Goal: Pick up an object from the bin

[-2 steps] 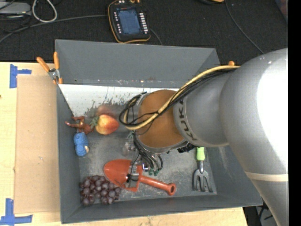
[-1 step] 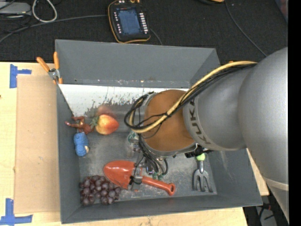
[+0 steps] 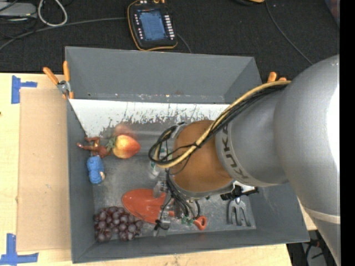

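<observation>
Here, the claw is seen at the bin's six o'clock, over a flat red-orange piece, with purple grapes at seven o'clock. Whether it is apart or together cannot be told.

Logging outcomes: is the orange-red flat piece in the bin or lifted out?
In the bin: orange-red piece lies flat beside the grapes, gripper over its right end.

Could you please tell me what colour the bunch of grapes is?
The grapes are dark purple, camera view.
</observation>
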Robot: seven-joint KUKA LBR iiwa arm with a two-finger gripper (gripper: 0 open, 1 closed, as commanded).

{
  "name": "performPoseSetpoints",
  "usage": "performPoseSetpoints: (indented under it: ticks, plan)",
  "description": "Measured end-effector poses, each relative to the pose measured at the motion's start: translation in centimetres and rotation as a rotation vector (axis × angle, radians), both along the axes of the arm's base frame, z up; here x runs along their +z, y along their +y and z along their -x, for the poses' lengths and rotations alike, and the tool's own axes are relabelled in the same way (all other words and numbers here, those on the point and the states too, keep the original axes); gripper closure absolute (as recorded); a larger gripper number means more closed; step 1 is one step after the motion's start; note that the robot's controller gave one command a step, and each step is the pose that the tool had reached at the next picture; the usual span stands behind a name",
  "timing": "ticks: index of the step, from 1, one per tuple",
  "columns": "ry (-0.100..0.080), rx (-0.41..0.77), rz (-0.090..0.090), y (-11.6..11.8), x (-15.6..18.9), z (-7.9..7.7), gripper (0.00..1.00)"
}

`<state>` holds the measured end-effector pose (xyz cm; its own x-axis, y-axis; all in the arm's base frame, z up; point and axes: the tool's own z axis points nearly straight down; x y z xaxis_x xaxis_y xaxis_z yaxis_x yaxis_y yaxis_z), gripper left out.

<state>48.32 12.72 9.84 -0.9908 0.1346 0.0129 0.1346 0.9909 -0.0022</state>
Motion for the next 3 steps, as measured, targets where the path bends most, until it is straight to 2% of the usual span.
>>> performPoseSetpoints:
  ticks: [1, 2, 3]
  plan:
    - [-0.017, -0.162, -0.003, 0.1, -3.0, 0.4, 0.00]
    - [-0.002, -0.242, 0.001, 1.2, -2.9, 0.1, 1.00]
    - [-0.002, -0.242, 0.001, 1.2, -2.9, 0.1, 1.00]
